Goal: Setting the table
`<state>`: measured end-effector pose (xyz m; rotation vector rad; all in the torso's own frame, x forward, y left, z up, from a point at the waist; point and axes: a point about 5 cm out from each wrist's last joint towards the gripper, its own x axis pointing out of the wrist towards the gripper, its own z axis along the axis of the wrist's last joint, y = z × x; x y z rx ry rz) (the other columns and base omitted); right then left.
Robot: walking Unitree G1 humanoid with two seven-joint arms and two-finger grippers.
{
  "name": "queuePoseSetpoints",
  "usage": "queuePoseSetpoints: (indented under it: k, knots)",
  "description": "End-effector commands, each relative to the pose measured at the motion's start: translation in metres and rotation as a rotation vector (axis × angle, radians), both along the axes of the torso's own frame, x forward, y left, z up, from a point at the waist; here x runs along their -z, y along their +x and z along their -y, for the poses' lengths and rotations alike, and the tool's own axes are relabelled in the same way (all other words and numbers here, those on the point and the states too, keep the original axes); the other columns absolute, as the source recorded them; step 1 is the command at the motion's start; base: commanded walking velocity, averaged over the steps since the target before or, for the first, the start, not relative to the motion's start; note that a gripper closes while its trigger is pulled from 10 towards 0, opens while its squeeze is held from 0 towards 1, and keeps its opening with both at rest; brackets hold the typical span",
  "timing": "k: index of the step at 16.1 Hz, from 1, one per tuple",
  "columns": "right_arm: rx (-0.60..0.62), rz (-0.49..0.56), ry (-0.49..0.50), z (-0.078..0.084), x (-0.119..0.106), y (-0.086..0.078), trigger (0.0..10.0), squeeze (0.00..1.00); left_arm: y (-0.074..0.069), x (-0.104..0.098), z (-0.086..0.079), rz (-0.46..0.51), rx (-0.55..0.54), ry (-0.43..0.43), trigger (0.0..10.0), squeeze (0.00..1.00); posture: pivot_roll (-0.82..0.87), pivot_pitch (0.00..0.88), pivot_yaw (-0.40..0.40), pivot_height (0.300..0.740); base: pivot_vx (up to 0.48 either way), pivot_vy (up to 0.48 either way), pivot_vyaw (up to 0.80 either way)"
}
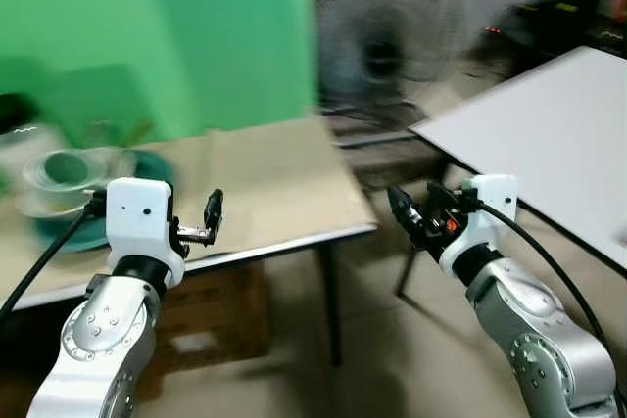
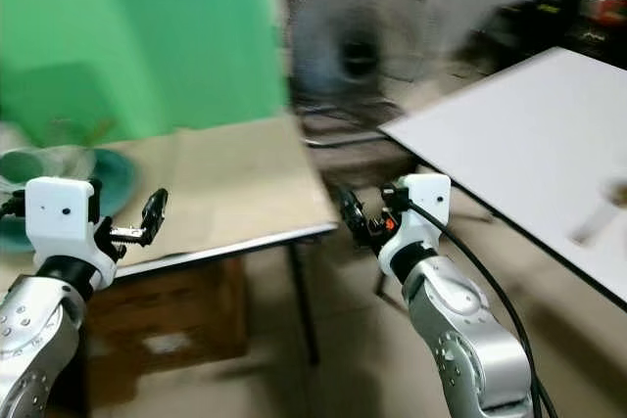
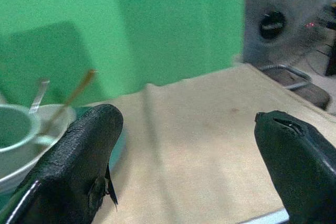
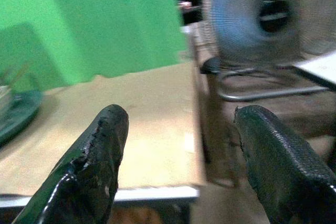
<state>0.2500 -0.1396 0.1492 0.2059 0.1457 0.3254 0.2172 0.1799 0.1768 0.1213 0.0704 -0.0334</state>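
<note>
Blurred head views downward; wrist views toward shared table (image 1: 274, 183).

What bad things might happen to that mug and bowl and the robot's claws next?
1. The pictures are blurred, so the robot seems to be moving; aiming now might fail.
2. The stacked pale mug and bowl on the teal plate hold thin utensils sticking up. The open left claw hovers by the beige table's front edge and might knock them.
3. The open right claw hangs between that table and the white table; turning might bump either edge.
</note>
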Motion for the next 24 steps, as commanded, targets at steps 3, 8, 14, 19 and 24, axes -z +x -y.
queuePoseSetpoints:
  k: [3, 8, 14, 19, 24]
  knots:
    - [-0.037, -0.006, 0.020, -0.008, 0.000, 0.001, 10.0, 0.00, 0.001, 0.000, -0.003, -0.011, -0.014, 0.009, 10.0, 0.00, -0.03, 0.000, 0.031, 0.740, 0.000, 0.000, 0.80]
    - [-0.048, -0.013, 0.028, -0.011, 0.001, 0.001, 10.0, 0.00, 0.001, -0.004, -0.004, 0.008, -0.005, -0.001, 10.0, 0.00, -0.02, 0.000, 0.029, 0.740, 0.000, 0.000, 0.80]
    - [-0.090, -0.006, 0.010, -0.019, 0.003, 0.001, 10.0, 0.00, 0.001, -0.007, -0.005, 0.017, 0.006, 0.000, 10.0, 0.00, -0.01, 0.000, 0.027, 0.740, 0.000, 0.000, 0.21]
    - [-0.055, -0.001, 0.007, -0.016, 0.004, 0.007, 10.0, 0.00, 0.001, -0.009, -0.004, 0.020, 0.019, -0.006, 10.0, 0.00, 0.00, 0.000, 0.023, 0.740, 0.154, 0.000, 0.48]
    - [-0.043, 0.005, 0.013, -0.016, 0.004, 0.010, 10.0, 0.00, 0.003, -0.009, -0.005, 0.023, 0.027, -0.004, 10.0, 0.00, 0.00, 0.000, 0.021, 0.740, 0.262, 0.000, 0.00]
